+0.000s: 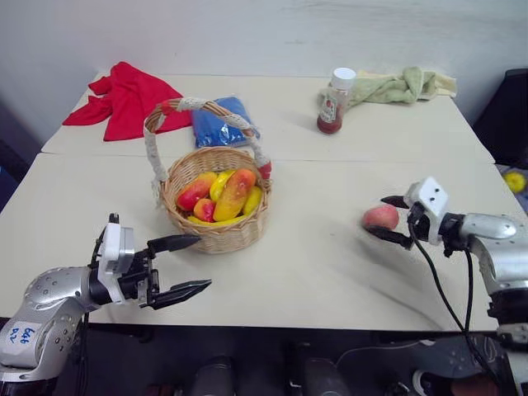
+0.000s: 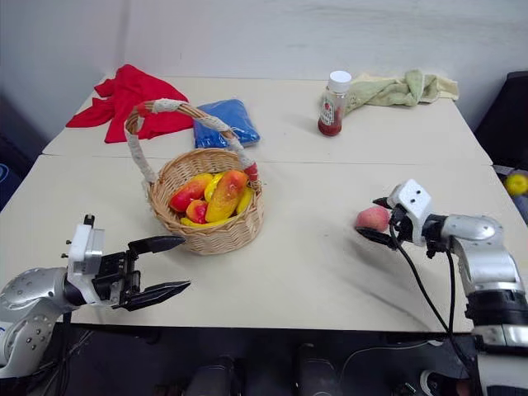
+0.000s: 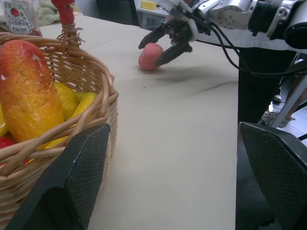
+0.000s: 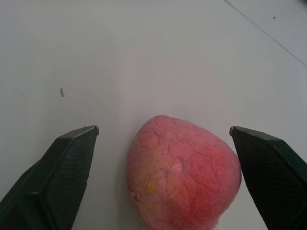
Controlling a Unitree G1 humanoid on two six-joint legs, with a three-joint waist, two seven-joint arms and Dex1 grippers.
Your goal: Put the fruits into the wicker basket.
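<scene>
The peach (image 4: pixel 183 173) lay on the desk (image 1: pixel 313 256) directly between the spread, released fingers (image 4: pixel 53 179) of the right gripper (image 1: pixel 394 219), untouched by either, well apart from the wicker basket (image 1: pixel 216 235) beside which the left gripper (image 1: pixel 183 266) stood released and empty.

The round tan wicker basket (image 1: pixel 216 216) stands upright on the surface, its cloth-wrapped handle arched above it. An orange-yellow mango (image 1: pixel 234 194) lies inside among other fruit. The pink-red peach (image 1: pixel 380 217) rests on the surface, well apart to the right.
</scene>
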